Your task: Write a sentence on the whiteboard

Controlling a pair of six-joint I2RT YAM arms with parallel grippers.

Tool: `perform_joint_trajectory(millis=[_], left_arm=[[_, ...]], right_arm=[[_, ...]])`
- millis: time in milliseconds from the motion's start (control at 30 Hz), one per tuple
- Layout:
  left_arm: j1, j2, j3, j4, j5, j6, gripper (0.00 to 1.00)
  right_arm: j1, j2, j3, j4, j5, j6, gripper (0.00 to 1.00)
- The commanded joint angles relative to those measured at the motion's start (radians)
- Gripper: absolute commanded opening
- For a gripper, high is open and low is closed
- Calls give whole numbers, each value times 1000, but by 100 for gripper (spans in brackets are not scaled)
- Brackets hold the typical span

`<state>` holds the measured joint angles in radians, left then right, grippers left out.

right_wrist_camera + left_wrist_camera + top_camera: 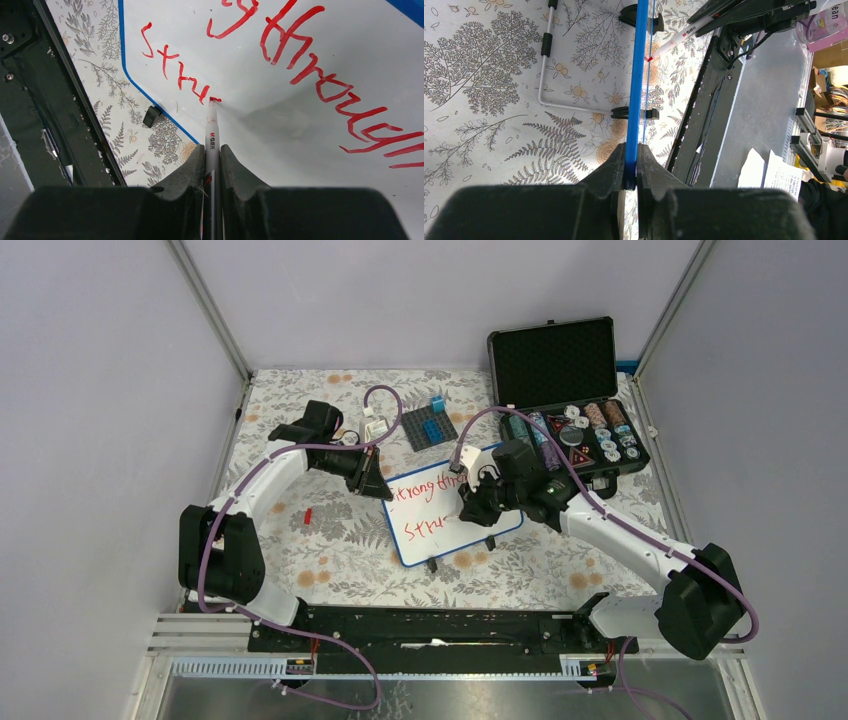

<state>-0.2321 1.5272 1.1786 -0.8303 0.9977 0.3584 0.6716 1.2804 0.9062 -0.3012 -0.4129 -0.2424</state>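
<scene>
The whiteboard (440,545), white with a thin blue rim, is held up off the flowered cloth at mid-table. Red writing on it reads roughly "Strong through", with "Stru" on the line below. My left gripper (378,485) is shut on the board's left edge. In the left wrist view the blue rim (634,100) runs edge-on between the jaws of the left gripper (631,175). My right gripper (212,155) is shut on a red marker (212,130). The marker's tip touches the whiteboard (300,140) just after the last red letter. The marker (684,35) also shows in the left wrist view.
An open black foam-lined case (560,370) with chips and small items stands at the back right, close to the board. A grey plate with blue bricks (430,427) lies behind the board. A small red piece (308,515) lies left of it. A black rail (430,625) runs along the near edge.
</scene>
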Motion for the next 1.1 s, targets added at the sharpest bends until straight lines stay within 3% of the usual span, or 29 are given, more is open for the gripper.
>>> perform_joint_trajectory(millis=[0,1067], left_arm=[[-4,19,25,32,-59,36,0],[-5,16,27,32,-55,30,0]], right_arm=[[6,5,9,38,20,-21,0],[-7,-26,52,-11,83,-61,0]])
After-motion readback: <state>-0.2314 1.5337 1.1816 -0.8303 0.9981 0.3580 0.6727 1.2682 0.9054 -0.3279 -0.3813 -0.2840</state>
